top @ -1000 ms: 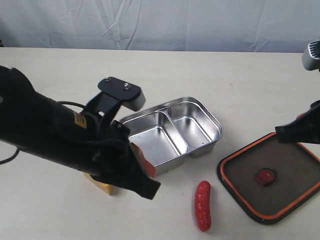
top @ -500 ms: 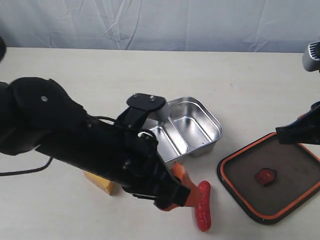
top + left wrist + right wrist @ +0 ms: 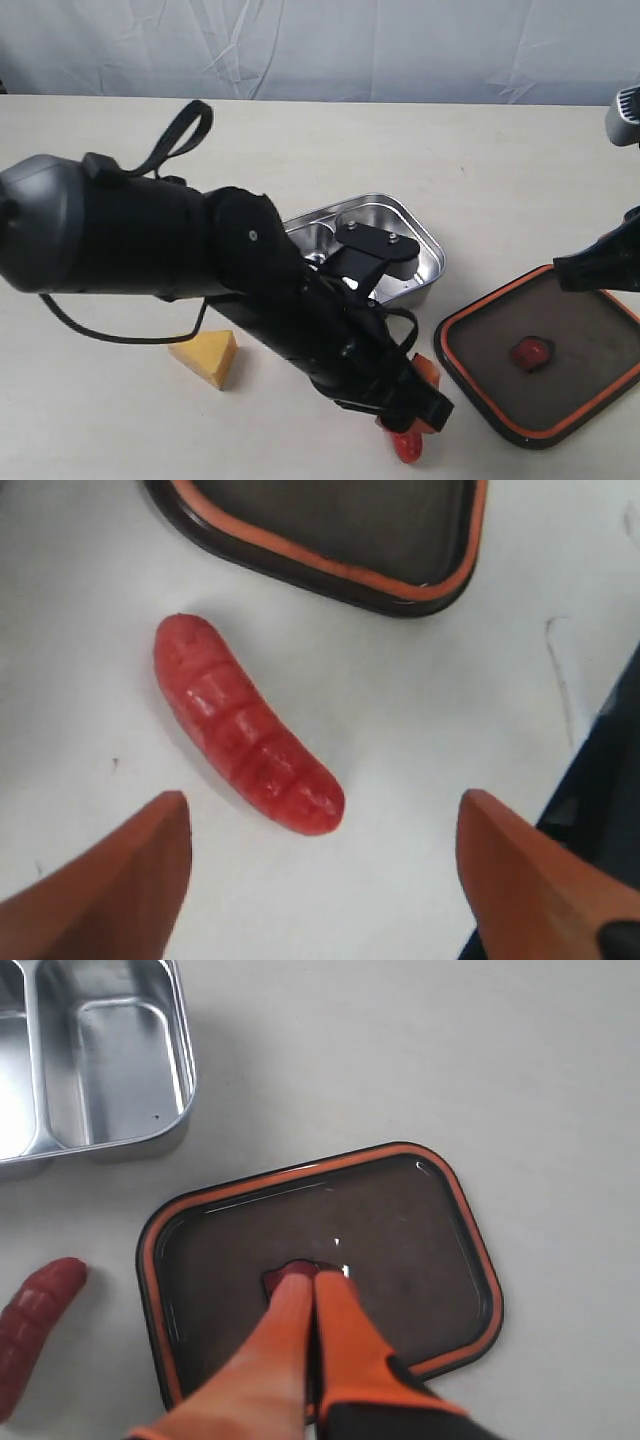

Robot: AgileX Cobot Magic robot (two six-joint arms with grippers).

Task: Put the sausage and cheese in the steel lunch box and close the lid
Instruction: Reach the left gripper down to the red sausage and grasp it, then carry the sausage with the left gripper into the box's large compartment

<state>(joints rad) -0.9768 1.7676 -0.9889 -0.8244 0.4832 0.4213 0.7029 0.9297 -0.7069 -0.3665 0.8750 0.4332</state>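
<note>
Left gripper (image 3: pixel 322 845), fingers spread and empty, is hovering nearest the sausage (image 3: pixel 245 738), which is lying slantwise ahead of their gap; right gripper (image 3: pixel 305 1290), pinched shut, is hanging farther off.

Steel lunch box (image 3: pixel 428 243): stands on the tabletop (image 3: pixel 120 140) near its middle; the left arm crosses in front of its left part.

Lid (image 3: pixel 580 395): lies flat on the tabletop, right of the box and nearer the camera, apart from it.

Sausage (image 3: pixel 245 738): lies on the tabletop in front of the box, near the lid's left edge, not touching it.

Cheese (image 3: pixel 208 357): on the tabletop, left of and in front of the box, well apart from the sausage.

Left hand (image 3: pixel 322 808): above the sausage, fingers spread to either side of one end, clear of it.

Right hand (image 3: pixel 310 1285): above the lid's middle; clear of it.
</note>
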